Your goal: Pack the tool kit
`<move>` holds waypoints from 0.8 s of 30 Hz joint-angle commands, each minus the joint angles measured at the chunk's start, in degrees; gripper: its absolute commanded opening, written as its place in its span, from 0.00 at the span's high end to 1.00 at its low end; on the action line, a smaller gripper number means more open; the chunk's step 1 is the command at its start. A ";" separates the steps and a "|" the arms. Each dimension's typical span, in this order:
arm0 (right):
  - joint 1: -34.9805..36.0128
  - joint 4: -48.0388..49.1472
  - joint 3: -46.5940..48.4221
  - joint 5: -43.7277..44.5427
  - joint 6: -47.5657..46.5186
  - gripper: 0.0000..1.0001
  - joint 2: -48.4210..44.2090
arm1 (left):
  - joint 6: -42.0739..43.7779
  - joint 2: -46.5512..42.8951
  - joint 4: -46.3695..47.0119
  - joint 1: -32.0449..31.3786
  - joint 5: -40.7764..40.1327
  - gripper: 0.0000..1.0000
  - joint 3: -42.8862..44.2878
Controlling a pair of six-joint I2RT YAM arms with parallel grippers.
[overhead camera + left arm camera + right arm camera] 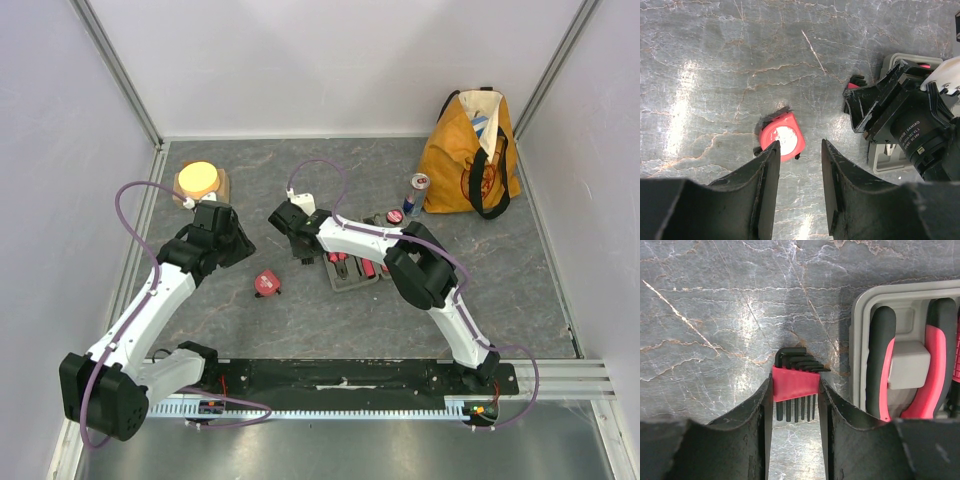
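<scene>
The grey tool case (352,272) lies open mid-table with red-and-black tools in it; the right arm hides part of it. In the right wrist view its rim (858,345) is at right, with red-and-black pliers (932,365) inside. My right gripper (795,380) is shut on a red holder of black hex keys (796,388) just left of the case; it shows from above too (296,238). The round red tape measure (266,283) lies on the table left of the case. My left gripper (800,146) is open and empty, with the tape measure (782,139) by its left fingertip.
An orange tote bag (470,150) stands at the back right, with a drink can (418,192) and a small red round item (394,215) beside it. A yellow-lidded container (200,180) sits at the back left. The right arm's wrist (912,122) is close on the left gripper's right.
</scene>
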 commanded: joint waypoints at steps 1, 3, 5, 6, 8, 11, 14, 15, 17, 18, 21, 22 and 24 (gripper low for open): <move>-0.19 -1.02 -0.51 0.90 -2.16 0.66 0.72 | 1.77 0.07 1.79 0.38 1.42 0.55 0.16; -0.28 -0.05 -0.59 0.55 -2.77 0.67 -0.77 | 1.77 0.07 2.14 0.38 2.21 0.55 -0.01; -0.37 1.09 -0.86 -0.59 -3.74 0.68 -2.53 | 1.86 0.24 2.67 0.46 3.70 0.55 -0.28; -0.45 1.70 -1.12 -1.55 -3.92 0.68 -3.67 | 1.86 0.59 2.84 0.55 4.41 0.55 -0.36; -0.98 3.37 -2.43 -4.10 -4.27 0.68 -6.47 | 1.95 1.29 3.02 0.90 5.64 0.55 -0.19; -2.03 6.71 -6.03 -9.02 -4.97 0.68 -10.96 | 2.12 2.17 3.20 2.39 8.70 0.55 0.34; -3.70 10.22 -10.34 -14.55 -5.59 0.68 -15.44 | 2.91 3.23 3.20 5.20 13.45 0.55 1.91; -4.32 11.45 -11.66 -17.44 -5.85 0.68 -16.76 | 3.09 3.84 2.76 6.34 14.95 0.55 2.53; -5.72 14.09 -14.82 -22.02 -6.29 0.68 -19.83 | 4.31 4.46 2.58 8.19 19.16 0.55 4.11; -6.51 15.58 -16.75 -25.17 -6.29 0.68 -21.24 | 4.93 4.72 2.58 8.63 20.57 0.55 4.99; -9.24 20.33 -20.71 -32.82 -3.49 0.68 -24.76 | 6.95 4.46 3.02 8.99 23.39 0.55 6.92; -10.29 22.52 -21.94 -35.29 -1.92 0.68 -25.99 | 8.09 4.11 3.63 9.08 25.49 0.55 7.28; -12.31 28.13 -24.58 -40.56 2.12 0.68 -28.36 | 9.50 3.15 5.12 9.17 29.09 0.55 7.98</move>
